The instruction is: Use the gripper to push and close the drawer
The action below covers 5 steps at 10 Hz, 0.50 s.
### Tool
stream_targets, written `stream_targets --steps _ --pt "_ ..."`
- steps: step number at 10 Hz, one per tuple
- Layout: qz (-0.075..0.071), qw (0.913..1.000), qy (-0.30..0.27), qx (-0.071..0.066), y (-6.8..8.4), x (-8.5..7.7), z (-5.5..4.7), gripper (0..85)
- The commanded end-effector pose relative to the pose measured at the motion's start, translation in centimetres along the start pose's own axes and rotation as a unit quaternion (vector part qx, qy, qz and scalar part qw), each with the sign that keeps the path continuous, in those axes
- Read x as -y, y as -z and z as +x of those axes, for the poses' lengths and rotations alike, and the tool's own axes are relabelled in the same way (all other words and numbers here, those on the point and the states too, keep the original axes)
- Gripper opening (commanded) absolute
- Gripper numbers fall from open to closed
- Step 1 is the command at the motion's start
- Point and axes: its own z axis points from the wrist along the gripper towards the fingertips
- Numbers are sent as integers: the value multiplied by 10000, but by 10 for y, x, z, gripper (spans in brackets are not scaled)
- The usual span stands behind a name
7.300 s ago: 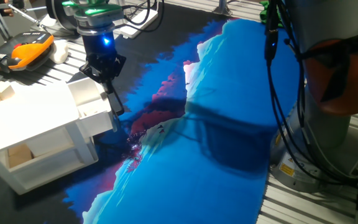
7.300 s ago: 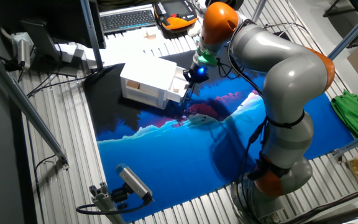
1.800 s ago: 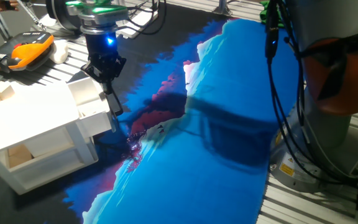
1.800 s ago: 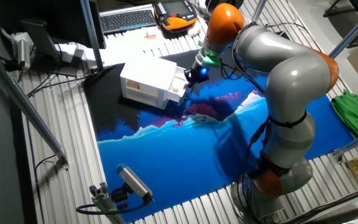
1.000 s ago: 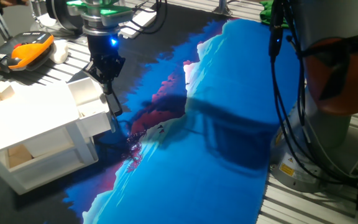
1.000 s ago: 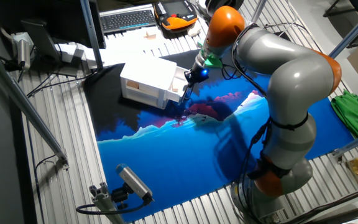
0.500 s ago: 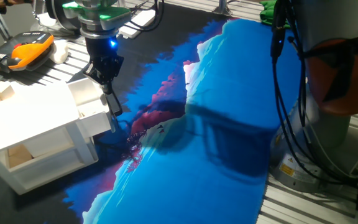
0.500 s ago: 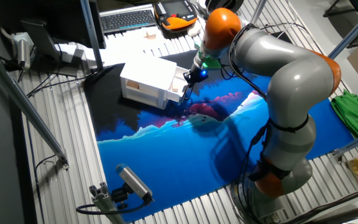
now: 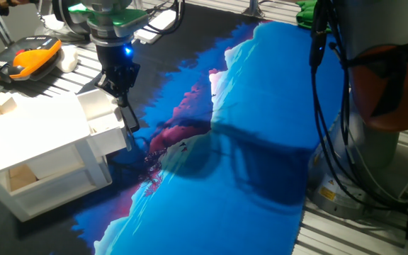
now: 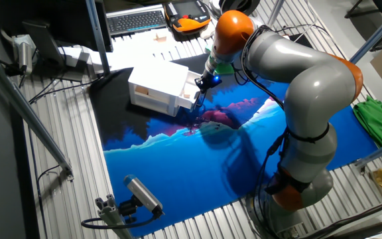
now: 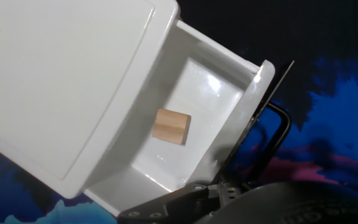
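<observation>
The white drawer (image 9: pixel 103 113) stands partly pulled out of the small white cabinet (image 9: pixel 34 134), its black bar handle (image 9: pixel 130 117) facing the blue cloth. My black gripper (image 9: pixel 123 98), blue light glowing above it, hangs fingers-down at the drawer's front edge, right by the handle, and looks shut and empty. The other fixed view shows the gripper (image 10: pixel 199 93) at the drawer's front (image 10: pixel 190 91). In the hand view the drawer (image 11: pixel 185 99) is open with a wooden block (image 11: pixel 171 126) inside, and the handle (image 11: pixel 279 134) lies at the right.
A blue and black cloth (image 9: pixel 246 177) covers the table. A wooden block (image 9: pixel 3 105) sits behind the cabinet and another (image 9: pixel 21 177) in its lower shelf. An orange-black pendant (image 9: pixel 23 60) and a keyboard (image 10: pixel 136 20) lie behind. The arm's grey-orange base (image 9: pixel 388 85) stands right.
The gripper has turned slightly in place at the drawer front. The drawer looks as far open as before.
</observation>
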Motion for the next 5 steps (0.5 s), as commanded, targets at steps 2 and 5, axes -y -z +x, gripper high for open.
stream_targets --steps 2,5 --pt "-9 10000 10 -24 0 0 0 0" --pt "62 9998 150 -118 0 0 0 0"
